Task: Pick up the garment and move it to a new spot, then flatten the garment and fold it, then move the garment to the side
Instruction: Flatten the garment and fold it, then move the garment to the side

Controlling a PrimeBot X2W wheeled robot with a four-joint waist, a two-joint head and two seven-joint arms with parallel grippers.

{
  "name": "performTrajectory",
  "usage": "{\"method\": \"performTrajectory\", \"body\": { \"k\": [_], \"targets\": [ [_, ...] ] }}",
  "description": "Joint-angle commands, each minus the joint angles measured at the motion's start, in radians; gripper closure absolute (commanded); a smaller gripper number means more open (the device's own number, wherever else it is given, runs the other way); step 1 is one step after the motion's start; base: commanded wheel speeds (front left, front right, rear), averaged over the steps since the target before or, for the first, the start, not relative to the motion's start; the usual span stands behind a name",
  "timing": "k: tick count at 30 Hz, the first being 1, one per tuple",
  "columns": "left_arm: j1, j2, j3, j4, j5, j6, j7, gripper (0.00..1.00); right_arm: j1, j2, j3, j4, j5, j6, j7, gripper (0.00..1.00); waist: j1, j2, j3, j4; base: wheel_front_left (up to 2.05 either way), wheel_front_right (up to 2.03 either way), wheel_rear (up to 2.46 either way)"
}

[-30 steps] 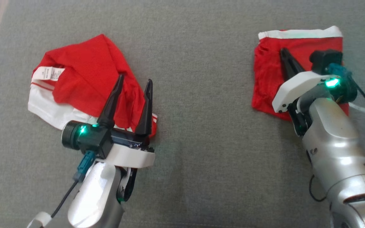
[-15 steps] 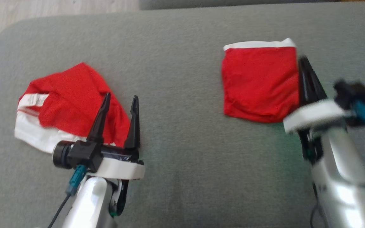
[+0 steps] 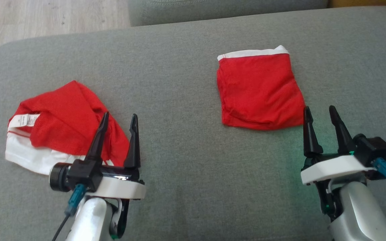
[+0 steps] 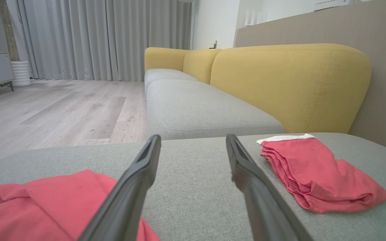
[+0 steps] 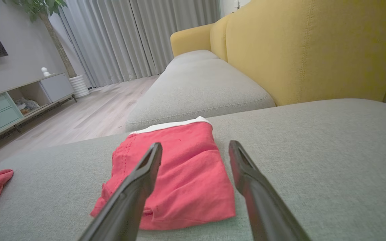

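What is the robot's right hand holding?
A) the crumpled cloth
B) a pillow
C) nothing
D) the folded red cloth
C: the fingers of the right gripper stand apart with nothing between them, and the folded red garment lies free on the grey cushion.

The head view looks steeply down on the grey cushion (image 3: 186,83), folded red garment (image 3: 258,92) toward its right, crumpled red garment (image 3: 62,120) toward its left. Both wrist views sit low over that cushion, facing along it toward the yellow sofa back (image 4: 290,83) and wooden floor (image 4: 62,107) — the right one nearer the folded garment. All three views share both garments.
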Motion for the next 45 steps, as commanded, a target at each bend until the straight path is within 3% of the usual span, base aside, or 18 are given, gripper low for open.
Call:
{"method": "performTrajectory", "body": {
  "k": [1, 8, 15, 25, 34, 35, 36, 45],
  "targets": [
    [-0.022, 0.004, 0.031, -0.03, 0.008, -0.004, -0.005, 0.0, -0.026, 0.001, 0.027, -0.04, -0.003, -0.001, 0.003, 0.0, 0.0, 0.0, 0.004, 0.005, 0.0, 0.0, 0.0],
    [-0.04, 0.002, 0.022, -0.035, 0.009, -0.011, -0.005, 0.0, -0.074, 0.001, 0.002, -0.066, -0.021, -0.001, 0.051, 0.0, 0.0, 0.0, 0.044, 0.036, 0.0, 0.0, 0.0],
    [-0.076, 0.0, 0.004, -0.04, 0.007, -0.019, -0.005, 0.0, -0.209, 0.001, -0.076, 0.002, -0.051, -0.001, 0.158, 0.0, 0.0, 0.0, 0.119, 0.083, 0.0, 0.0, 0.0],
    [-0.124, -0.001, -0.035, -0.034, -0.031, -0.015, -0.005, 0.0, -0.422, -0.01, -0.25, 0.237, -0.116, -0.001, 0.333, 0.0, 0.0, 0.0, 0.199, 0.145, 0.0, 0.0, 0.0],
    [-0.15, -0.001, -0.042, -0.034, -0.047, -0.004, -0.005, 0.0, -0.47, -0.04, -0.204, 0.415, -0.118, -0.001, 0.491, 0.0, 0.0, 0.0, 0.222, 0.16, 0.0, 0.0, 0.0],
    [-0.151, -0.001, -0.04, -0.034, -0.047, -0.003, -0.005, 0.0, -0.473, -0.043, -0.183, 0.423, -0.11, -0.001, 0.505, 0.29, 0.0, 0.0, 0.223, 0.159, 0.0, 0.0, 0.0],
    [-0.151, -0.001, -0.039, -0.035, -0.047, -0.002, -0.005, 0.0, -0.476, -0.048, -0.16, 0.423, -0.103, -0.001, 0.505, 1.0, 0.0, 0.0, 0.224, 0.158, 0.0, 0.0, 0.0],
    [-0.141, -0.001, -0.013, -0.03, -0.034, -0.003, -0.005, 0.0, -0.48, -0.176, 0.019, 0.353, -0.069, -0.001, 0.422, 1.0, 0.0, 0.0, 0.189, 0.114, 0.0, 0.0, 0.0]
  ]
}}
